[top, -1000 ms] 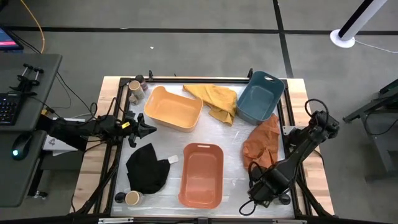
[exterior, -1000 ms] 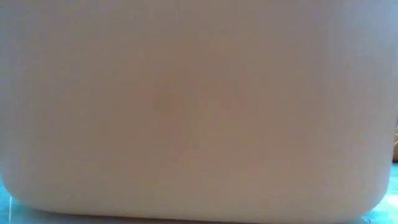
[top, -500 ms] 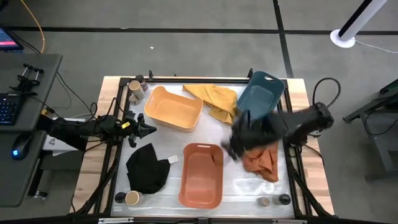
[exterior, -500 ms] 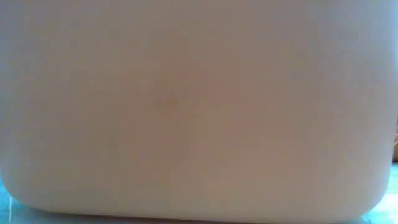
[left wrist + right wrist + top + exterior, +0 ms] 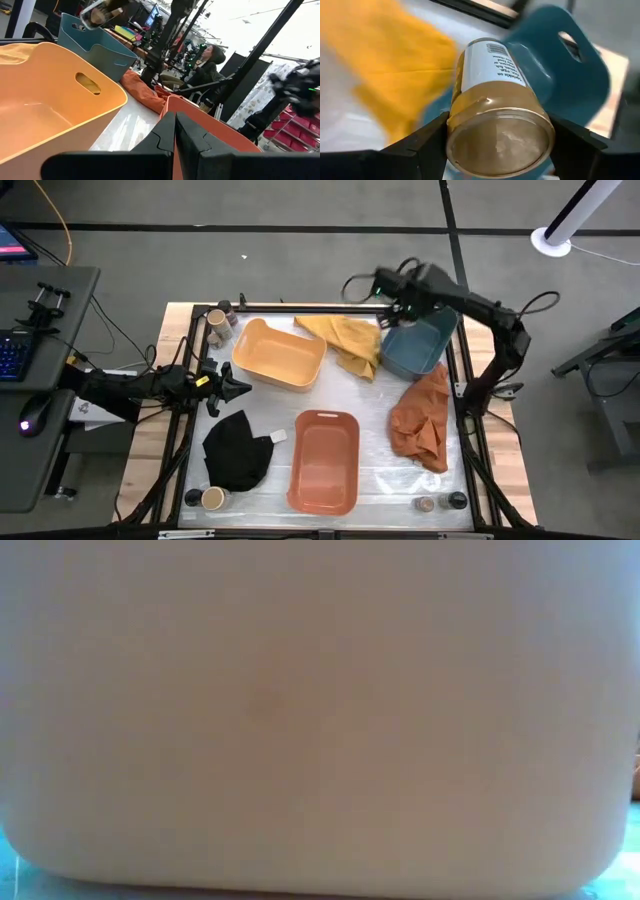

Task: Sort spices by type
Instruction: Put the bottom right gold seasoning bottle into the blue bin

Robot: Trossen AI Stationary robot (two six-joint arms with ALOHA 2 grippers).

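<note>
One wide, tan-lidded cylindrical spice jar is clamped between the right end effector's two dark fingers, above the blue plastic tub; the left end effector, fingers closed, holds nothing.

**Table and what lies on it**

The wooden table carries a yellow tub, an orange tub and a blue tub. A yellow cloth, an orange cloth and a black cloth lie flat. Small jars stand at three corners.
</note>
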